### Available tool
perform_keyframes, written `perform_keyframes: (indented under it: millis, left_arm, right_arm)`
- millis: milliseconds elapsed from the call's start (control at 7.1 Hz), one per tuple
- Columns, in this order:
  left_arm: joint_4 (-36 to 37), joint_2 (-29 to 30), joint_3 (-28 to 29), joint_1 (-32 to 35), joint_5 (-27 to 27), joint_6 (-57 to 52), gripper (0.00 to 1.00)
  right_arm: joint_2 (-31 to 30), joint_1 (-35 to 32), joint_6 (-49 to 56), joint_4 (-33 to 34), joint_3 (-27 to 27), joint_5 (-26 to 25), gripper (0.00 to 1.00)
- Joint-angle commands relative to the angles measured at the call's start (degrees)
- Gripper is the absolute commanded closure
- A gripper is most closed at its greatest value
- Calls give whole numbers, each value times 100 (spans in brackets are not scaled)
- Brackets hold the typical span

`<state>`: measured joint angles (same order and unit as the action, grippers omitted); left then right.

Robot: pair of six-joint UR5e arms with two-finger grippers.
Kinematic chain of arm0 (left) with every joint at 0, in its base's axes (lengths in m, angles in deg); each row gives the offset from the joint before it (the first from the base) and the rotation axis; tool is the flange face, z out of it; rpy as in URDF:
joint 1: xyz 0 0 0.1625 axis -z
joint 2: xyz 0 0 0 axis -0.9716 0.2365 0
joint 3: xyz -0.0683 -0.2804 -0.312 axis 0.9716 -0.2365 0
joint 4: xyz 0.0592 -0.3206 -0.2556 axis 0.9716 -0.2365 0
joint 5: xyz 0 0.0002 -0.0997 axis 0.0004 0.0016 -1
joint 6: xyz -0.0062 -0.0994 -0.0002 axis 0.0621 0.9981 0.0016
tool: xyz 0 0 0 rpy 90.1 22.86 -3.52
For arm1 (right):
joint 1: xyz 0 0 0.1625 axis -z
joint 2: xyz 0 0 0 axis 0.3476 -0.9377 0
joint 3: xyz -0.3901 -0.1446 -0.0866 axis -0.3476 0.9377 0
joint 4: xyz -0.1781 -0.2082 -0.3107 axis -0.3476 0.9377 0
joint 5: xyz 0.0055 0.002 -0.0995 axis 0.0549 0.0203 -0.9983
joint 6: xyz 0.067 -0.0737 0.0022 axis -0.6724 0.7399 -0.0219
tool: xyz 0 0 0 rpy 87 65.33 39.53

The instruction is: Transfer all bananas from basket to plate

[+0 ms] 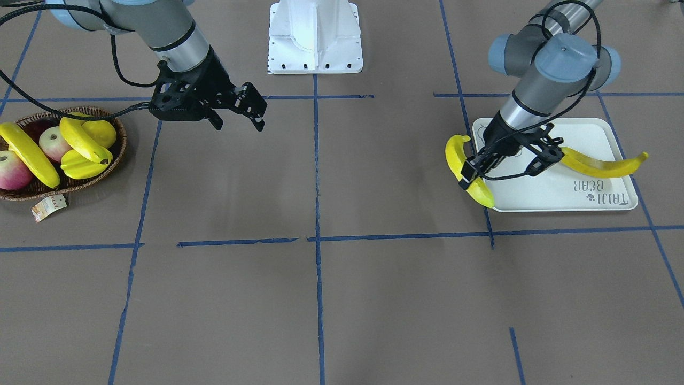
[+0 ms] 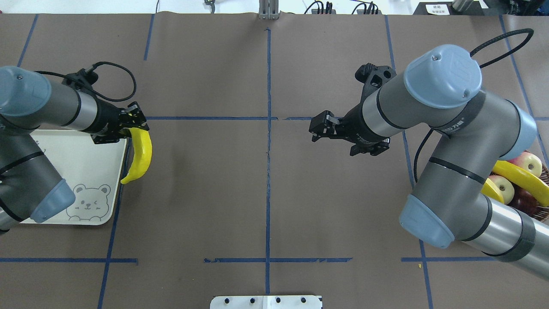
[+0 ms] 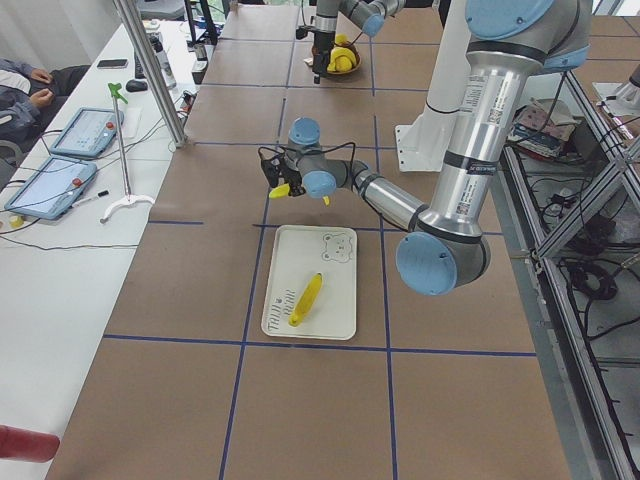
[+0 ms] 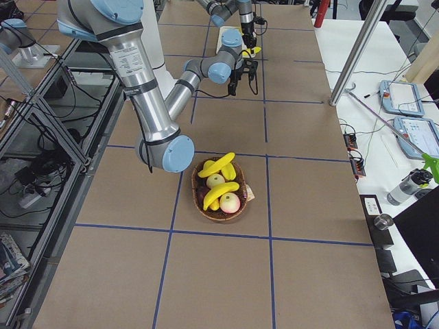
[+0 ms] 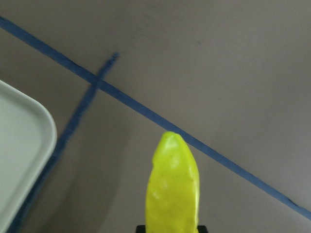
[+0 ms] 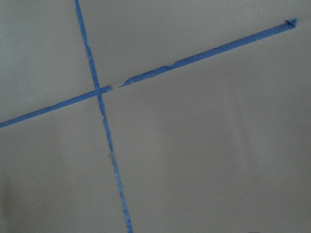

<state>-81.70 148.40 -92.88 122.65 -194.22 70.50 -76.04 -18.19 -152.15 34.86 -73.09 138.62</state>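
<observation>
My left gripper (image 1: 470, 174) (image 2: 133, 124) is shut on a yellow banana (image 1: 481, 195) (image 2: 141, 154) (image 5: 172, 189), held in the air just outside the inner edge of the cream plate (image 1: 561, 192) (image 2: 85, 163) (image 5: 19, 145). Another banana (image 1: 604, 166) (image 3: 306, 298) lies on the plate, its tip over the rim. The wicker basket (image 1: 115, 160) (image 4: 199, 199) holds two bananas (image 1: 29, 155) (image 1: 83, 140) among other fruit. My right gripper (image 1: 251, 109) (image 2: 319, 126) hangs open with nothing in it, above the table between the basket and the centre line.
The basket also has apples (image 1: 53, 143), a lemon (image 1: 101, 131) and a starfruit (image 1: 80, 166). A paper tag (image 1: 48, 207) hangs at its rim. The white robot base (image 1: 315, 37) stands at mid-table. Blue tape lines cross the brown tabletop.
</observation>
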Motion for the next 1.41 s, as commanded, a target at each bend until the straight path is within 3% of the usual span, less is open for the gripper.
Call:
perform_keyframes:
  millis: [0, 141, 282, 422, 563, 845, 985, 1267]
  left_arm:
    - [64, -562, 135, 122, 279, -556, 100]
    - [64, -693, 162, 104, 272, -557, 100]
    - [55, -756, 197, 43, 281, -566, 93]
    - [55, -739, 197, -10, 272, -575, 57]
    - [46, -773, 145, -54, 289, -862, 1]
    - [64, -774, -152, 7, 54, -1381, 1]
    - [72, -756, -328, 112, -496, -1645, 1]
    - [256, -669, -784, 201, -956, -1682, 1]
  right_arm:
    - [-128, -129, 185, 3, 1, 76, 0]
    - [-129, -129, 221, 20, 1, 76, 0]
    - [-129, -129, 221, 20, 1, 67, 0]
    - [-129, -129, 221, 20, 9, 67, 0]
    - [-137, -129, 221, 38, 10, 67, 0]
    - [-216, -138, 221, 55, -25, 93, 0]
    - [-382, -181, 230, 56, -130, 155, 0]
    - [-1257, -331, 700, 56, -542, 208, 0]
